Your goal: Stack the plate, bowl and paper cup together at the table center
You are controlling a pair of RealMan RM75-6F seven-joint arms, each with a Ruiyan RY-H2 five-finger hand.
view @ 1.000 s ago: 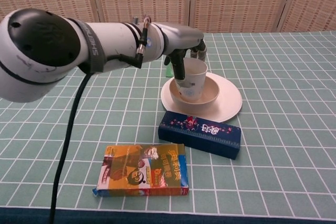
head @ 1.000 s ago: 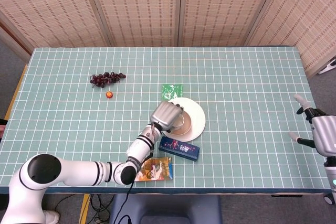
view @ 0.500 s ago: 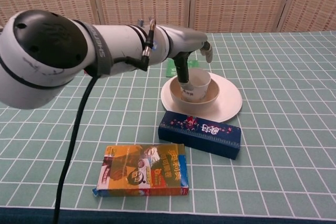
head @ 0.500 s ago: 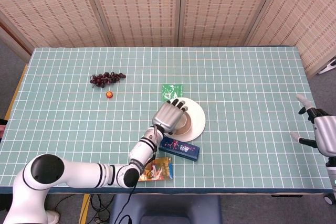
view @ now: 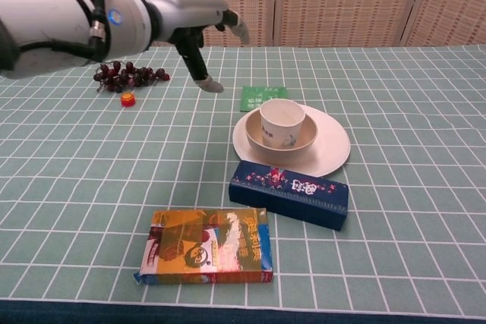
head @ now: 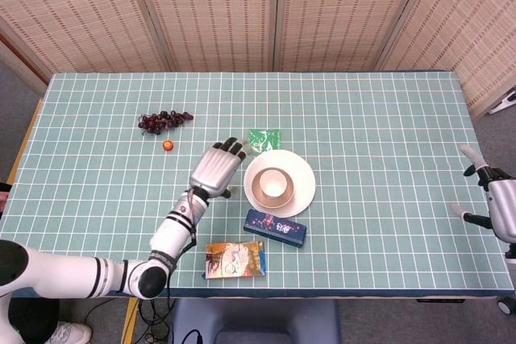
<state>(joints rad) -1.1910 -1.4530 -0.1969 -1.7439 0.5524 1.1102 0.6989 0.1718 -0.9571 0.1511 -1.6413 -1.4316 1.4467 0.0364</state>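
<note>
Paper cup (view: 282,120) upright in bowl (view: 281,135), bowl on plate (view: 328,149), mid-table. Left hand (head: 215,169) spread wide, holding nothing, just left of plate. Right hand (head: 489,198) at table's far right edge, fingers apart, empty

The robot's right hand (head: 493,203) sits at the right edge of the head view, where the frame cuts off part of it, and the chest view does not show it at all. The white paper cup (view: 282,122) hides the bottom of the cream ceramic bowl (view: 307,137) it stands in, and the bowl covers the middle of the round white plate (view: 334,149). The flat green packet (view: 258,96) is partly hidden behind the plate's far rim (its print too small to read). The small orange-red object (head: 168,146) beside the dark grape bunch (head: 164,121) is too small to identify.
</note>
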